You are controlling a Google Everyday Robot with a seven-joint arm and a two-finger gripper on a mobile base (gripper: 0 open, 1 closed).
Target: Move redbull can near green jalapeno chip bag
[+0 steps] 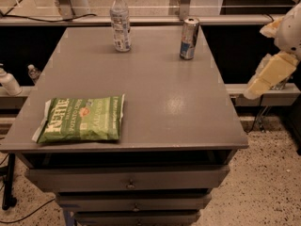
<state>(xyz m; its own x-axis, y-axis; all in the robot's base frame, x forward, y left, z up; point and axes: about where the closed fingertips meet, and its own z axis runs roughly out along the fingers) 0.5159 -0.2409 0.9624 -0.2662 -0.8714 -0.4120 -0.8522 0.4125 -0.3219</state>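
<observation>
A big flat grey tabletop (160, 84) sits on a grey metal cabinet with drawers (127, 182) under it. On the near left part of the tabletop lies the flat green jalapeno chip bag (81, 118) with big white letters and white crimped ends. It lies flat, close to the near edge. Off the right side of the tabletop, out in the air, is the robot's cream and white pincer (264, 81). It is not touching anything, and it is released. At the far end of the tabletop, a bit to the left, stands a clear plastic bottle (120, 21) with a white cap. The slim tall silver redbull can (189, 38) with a blue lower part stands upright at the far right of the tabletop. It is well apart from the chip bag and from the pincer.
</observation>
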